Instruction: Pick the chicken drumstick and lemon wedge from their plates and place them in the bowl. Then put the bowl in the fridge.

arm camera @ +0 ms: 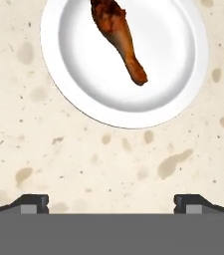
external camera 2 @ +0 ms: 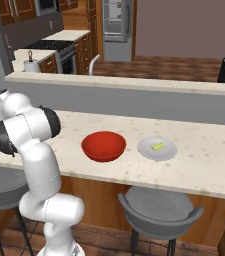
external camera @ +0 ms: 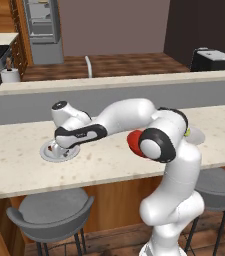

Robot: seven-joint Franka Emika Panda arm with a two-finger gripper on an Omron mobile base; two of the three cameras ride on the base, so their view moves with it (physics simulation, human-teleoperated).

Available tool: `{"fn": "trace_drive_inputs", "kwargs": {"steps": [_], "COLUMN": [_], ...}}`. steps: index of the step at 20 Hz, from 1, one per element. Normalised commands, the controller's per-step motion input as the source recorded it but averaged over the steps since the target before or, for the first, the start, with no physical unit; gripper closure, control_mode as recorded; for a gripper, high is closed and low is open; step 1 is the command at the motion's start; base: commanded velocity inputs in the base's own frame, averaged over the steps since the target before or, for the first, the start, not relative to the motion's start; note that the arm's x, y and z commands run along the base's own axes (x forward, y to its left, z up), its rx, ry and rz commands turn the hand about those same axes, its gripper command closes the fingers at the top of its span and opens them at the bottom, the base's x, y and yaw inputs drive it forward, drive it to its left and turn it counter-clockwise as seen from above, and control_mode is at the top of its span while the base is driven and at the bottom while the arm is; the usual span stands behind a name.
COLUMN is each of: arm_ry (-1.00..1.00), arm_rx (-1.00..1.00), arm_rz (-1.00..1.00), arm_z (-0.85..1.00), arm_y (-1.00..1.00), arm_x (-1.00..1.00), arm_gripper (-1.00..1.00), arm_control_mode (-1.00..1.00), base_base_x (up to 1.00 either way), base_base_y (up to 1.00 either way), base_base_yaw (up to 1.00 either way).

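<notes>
drumstick: chicken drumstick (arm camera: 118, 37) lies on a plate (arm camera: 83, 94), thick end toward the top edge of the hand view, thin bone end pointing down and to the right, near the plate's middle.
drumstick plate: round, pale, raised rim, flat on the speckled table (arm camera: 108, 159); from the left base view it (external camera: 51, 154) sits under the robot's hand, mostly hidden by it.
jaws: spread wide, nothing between them; the two dark fingertips (arm camera: 31, 201) stand far apart at the bottom of the hand view, over bare table just short of the plate's rim, touching nothing. gripper (arm camera: 111, 204) looks straight down.
arm: in the left base view it reaches out across the table to its left, the hand low above the drumstick plate.
bowl: glossy red bowl (external camera 2: 103, 146) stands upright on the table, nothing visible inside it; in the left base view a sliver of it (external camera: 133, 141) peeks out from behind the arm's elbow.
lemon: lemon wedge (external camera 2: 157, 146), small and yellow-green, lies near the middle of a second plate (external camera 2: 149, 151).
lemon plate: just beside the bowl on its right in the right base view, a small gap between them.
spacing: drumstick plate is well apart from the bowl, on the other side of the arm.
fridge: grey steel fridge (external camera 2: 115, 22) stands far back in the kitchen, beyond the raised ledge behind the table; whether its door is open or closed i cannot tell.
stools: grey stools (external camera 2: 159, 210) tucked under the near edge of the table.
</notes>
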Motion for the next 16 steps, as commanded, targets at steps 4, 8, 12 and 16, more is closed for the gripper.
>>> {"fn": "trace_drive_inputs", "kwargs": {"steps": [4, 8, 12, 16], "arm_ry": [-0.05, -0.01, 0.0, 0.0], "arm_rx": [0.0, 0.0, 0.0, 0.0], "arm_rz": [-0.09, -0.06, -0.01, 0.0], "arm_z": [-0.17, -0.12, -0.13, -0.15], "arm_y": [0.13, 0.13, 0.08, 0.05], "arm_x": [0.38, 0.38, 0.34, 0.28], "arm_gripper": [-1.0, -1.0, -1.0, -1.0], "arm_control_mode": [-1.0, -1.0, -1.0, -1.0], "base_base_x": [0.0, 0.0, 0.0, 0.0], "base_base_y": [0.0, 0.0, 0.0, 0.0], "base_base_yaw": [0.0, 0.0, 0.0, 0.0]}}
